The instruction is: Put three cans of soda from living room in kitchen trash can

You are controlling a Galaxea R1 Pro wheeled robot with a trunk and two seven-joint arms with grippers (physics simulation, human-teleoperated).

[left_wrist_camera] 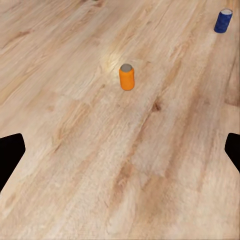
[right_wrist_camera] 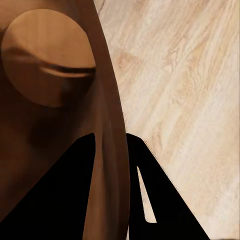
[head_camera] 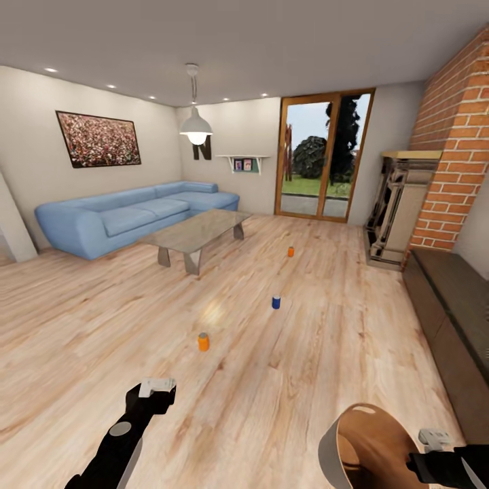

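Ahead of spread-fingered left gripper [left_wrist_camera: 120,150]: orange can [left_wrist_camera: 127,76]; right gripper [right_wrist_camera: 112,170] pinching trash can [head_camera: 367,445] wall.

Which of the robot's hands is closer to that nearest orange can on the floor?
Left. The left gripper hangs just short of the orange can; the right gripper, holding the bucket, is farther off.

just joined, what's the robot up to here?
It is in the living room, facing three soda cans standing on the wood floor: the nearest orange can, the blue can and the far orange can near the glass table. The right gripper is clamped on the rim of the trash can, one finger inside and one outside, carrying it. The left gripper is open and empty, aimed at the nearest orange can. No can is in the trash can yet.
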